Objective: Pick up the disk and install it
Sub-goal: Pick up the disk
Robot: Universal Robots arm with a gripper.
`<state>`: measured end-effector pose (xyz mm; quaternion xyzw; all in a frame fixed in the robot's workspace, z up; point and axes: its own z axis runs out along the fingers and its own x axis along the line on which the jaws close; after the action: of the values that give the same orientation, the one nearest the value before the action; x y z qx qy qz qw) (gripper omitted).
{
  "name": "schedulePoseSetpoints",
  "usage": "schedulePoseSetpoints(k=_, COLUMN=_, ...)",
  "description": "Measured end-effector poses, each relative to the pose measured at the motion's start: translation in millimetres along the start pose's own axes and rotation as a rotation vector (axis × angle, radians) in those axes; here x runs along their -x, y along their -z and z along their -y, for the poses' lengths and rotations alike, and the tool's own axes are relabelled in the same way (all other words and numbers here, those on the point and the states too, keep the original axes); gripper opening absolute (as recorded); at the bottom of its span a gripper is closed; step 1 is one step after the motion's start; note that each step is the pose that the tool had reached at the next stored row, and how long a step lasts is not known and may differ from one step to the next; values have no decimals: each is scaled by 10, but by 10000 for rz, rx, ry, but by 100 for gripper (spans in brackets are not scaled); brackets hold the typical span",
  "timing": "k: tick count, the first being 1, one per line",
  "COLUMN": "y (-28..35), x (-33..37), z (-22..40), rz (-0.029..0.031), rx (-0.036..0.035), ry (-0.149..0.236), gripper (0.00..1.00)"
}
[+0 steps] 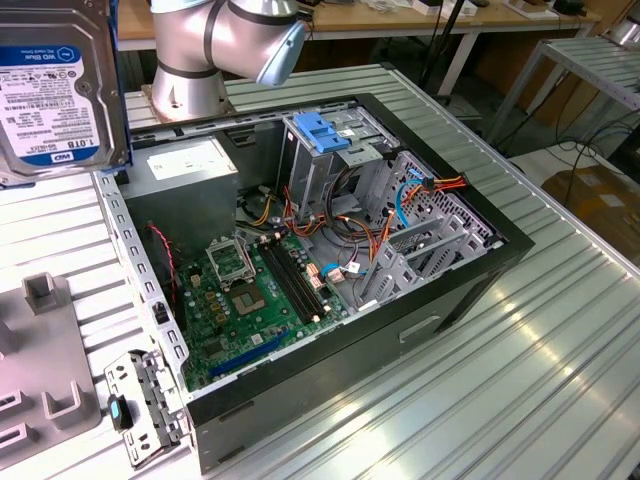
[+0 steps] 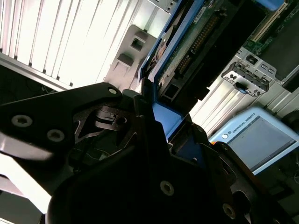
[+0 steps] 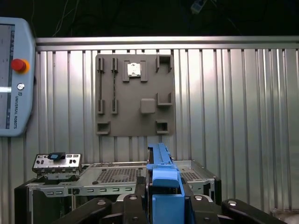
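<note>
Your hand (image 3: pixel 163 199) is clamped on the disk (image 1: pixel 55 90) by its blue side rails, and the disk stands on edge between the fingers. It hangs high over the table (image 1: pixel 520 380), to the exterior view's left of the open computer case (image 1: pixel 330 375) and well apart from the cage with the blue top (image 1: pixel 325 135). With so narrow a grip, the disk could twist or slip. The loose orange cables (image 1: pixel 445 183) near the cage could also snag it. The arm (image 1: pixel 220 45) stands beyond the case.
</note>
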<state>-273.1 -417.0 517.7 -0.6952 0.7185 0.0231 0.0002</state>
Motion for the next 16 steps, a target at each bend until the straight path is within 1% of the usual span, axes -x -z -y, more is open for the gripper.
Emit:
schedulePoseSetpoints(k=4, y=1, x=1, z=55, rz=0, rx=0, ry=0, gripper=37)
schedulePoseSetpoints(k=7, y=2, x=1, z=115, rz=0, rx=0, ry=-1, gripper=37)
schedulePoseSetpoints(k=9, y=3, x=2, z=166, rz=0, rx=0, ry=-1, gripper=37)
schedulePoseSetpoints(k=12, y=7, x=1, z=270, rz=-3, rx=1, ry=0, gripper=37)
schedulePoseSetpoints(k=15, y=12, x=-1, z=468, rz=-1, rx=-1, ry=0, gripper=37)
schedulePoseSetpoints(k=16, y=13, x=0, z=503, rz=-1, rx=-1, ry=-1, gripper=37)
